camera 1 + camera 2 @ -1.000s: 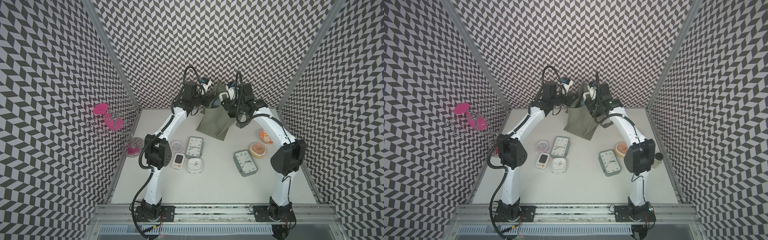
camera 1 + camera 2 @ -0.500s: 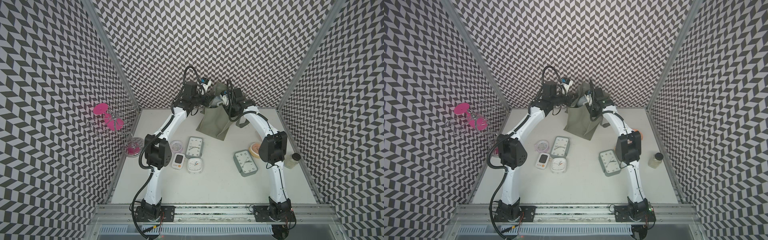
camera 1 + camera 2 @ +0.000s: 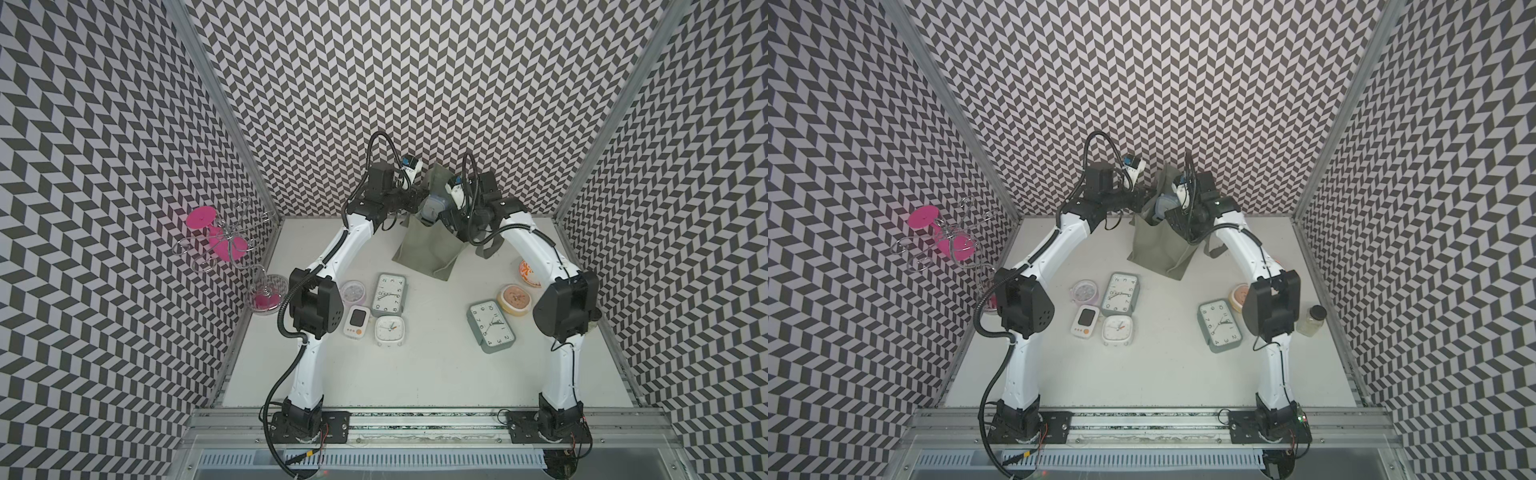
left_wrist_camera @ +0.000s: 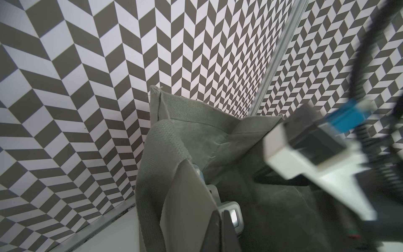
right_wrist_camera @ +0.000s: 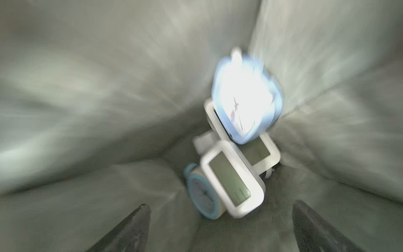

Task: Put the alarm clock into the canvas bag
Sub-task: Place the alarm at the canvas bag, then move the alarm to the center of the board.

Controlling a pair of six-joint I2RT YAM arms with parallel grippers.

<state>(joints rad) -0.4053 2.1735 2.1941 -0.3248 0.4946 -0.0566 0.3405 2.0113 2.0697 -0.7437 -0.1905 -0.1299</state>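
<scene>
Up at the back of the table (image 3: 415, 374), close to the rear wall: the canvas bag (image 3: 424, 253), standing upright, mouth gaping. Clamped flat on the bag's rim, the left gripper (image 4: 220, 218), jaws pressed together with cloth between them, propping that side of the mouth up. Reaching into the mouth from the opposite side, the right gripper (image 5: 221, 204), jaws spread wide, nothing between them, nothing touched.

And there, loose inside the bag, the alarm clock (image 5: 246, 98): pale blue, badly blurred, face glaring white in the right wrist view, well clear of both fingers (image 5: 130, 231). Same alarm clock (image 3: 434, 205) showing as a bluish rounded shape at the bag's mouth in a top view.

Beneath it, down at the bottom of the bag: two white digital clocks (image 5: 231, 181), overlapping, plus a round blue-rimmed clock (image 5: 202, 196) lying against the nearer one. Impossible to tell through the blur whether the pale blue one touches that pile.

Out on the open table, apart from the bag: a grey-green rectangular clock (image 3: 389, 294), a small white square clock (image 3: 389, 328) just beside a little white digital clock (image 3: 357, 322), and a second grey-green clock (image 3: 492, 326) near the right arm's elbow. Next to that, two round dishes (image 3: 515, 299). Off by the left wall, a pink-and-wire stand (image 3: 212, 237).
</scene>
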